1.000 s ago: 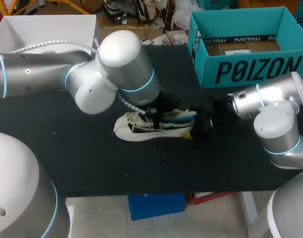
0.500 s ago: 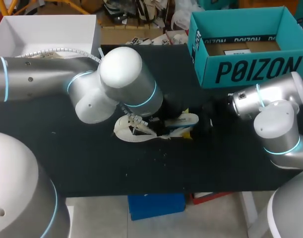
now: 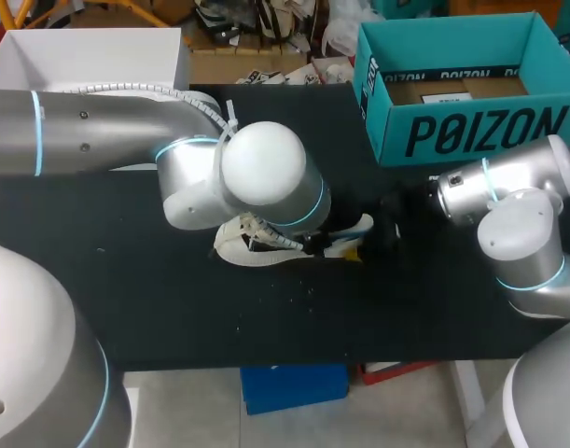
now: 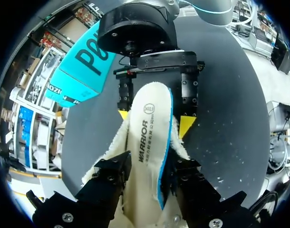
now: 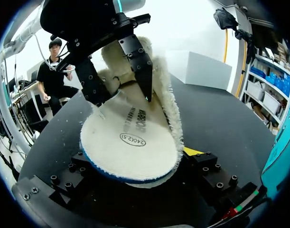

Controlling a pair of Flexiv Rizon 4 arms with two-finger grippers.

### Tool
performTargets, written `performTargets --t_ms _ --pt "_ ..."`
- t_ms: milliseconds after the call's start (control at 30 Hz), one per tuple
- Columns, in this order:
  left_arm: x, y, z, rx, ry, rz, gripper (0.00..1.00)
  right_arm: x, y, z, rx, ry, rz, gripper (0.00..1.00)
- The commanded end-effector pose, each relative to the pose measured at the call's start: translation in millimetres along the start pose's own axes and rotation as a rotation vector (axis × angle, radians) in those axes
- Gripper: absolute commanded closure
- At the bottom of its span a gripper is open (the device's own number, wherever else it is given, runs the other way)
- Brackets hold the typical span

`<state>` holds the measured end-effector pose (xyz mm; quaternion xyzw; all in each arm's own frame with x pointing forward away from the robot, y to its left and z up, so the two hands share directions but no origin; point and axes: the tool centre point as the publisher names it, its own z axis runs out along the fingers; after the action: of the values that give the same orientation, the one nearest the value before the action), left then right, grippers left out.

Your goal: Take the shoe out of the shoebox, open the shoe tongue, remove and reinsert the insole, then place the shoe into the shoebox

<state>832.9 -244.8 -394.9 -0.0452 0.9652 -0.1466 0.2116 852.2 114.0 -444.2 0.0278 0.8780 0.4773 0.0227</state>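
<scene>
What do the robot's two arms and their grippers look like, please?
The left arm and right arm are silver-grey tubes with rounded joints ringed in light blue. A white ribbed cable with ties runs along the left one. The left gripper is black and blocky with visible screws. The right gripper is black too, its two fingers ending in bright yellow tips.
</scene>
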Motion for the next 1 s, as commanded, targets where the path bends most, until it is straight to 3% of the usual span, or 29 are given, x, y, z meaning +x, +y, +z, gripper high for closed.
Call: performTargets --t_ms 33,133,233,367,633,800,1000 --pt "-1.5 -2 8 0.015 0.006 0.006 0.62 -2.1 -1.6 0 0.002 0.001 0.002 1.00" --pt "-2.3 -7 9 0.027 0.005 0.016 0.65 -2.1 -1.6 0 0.002 0.001 0.002 1.00" --pt "-3.1 -9 7 0.043 0.007 0.023 1.00 -2.1 -1.6 0 0.002 0.001 0.002 1.00" --pt "-0.1 -7 -4 0.064 0.032 0.051 1.00 -2.1 -1.6 0 0.002 0.001 0.002 1.00" --pt "11.5 6 -49 0.203 0.113 0.087 1.00 -2.1 -1.6 0 0.002 0.001 0.002 1.00" --pt "15.6 4 -76 0.326 0.183 0.103 1.00 -2.1 -1.6 0 0.002 0.001 0.002 1.00" --pt "12.1 -13 -109 0.505 0.274 0.055 1.00 -2.1 -1.6 0 0.002 0.001 0.002 1.00"
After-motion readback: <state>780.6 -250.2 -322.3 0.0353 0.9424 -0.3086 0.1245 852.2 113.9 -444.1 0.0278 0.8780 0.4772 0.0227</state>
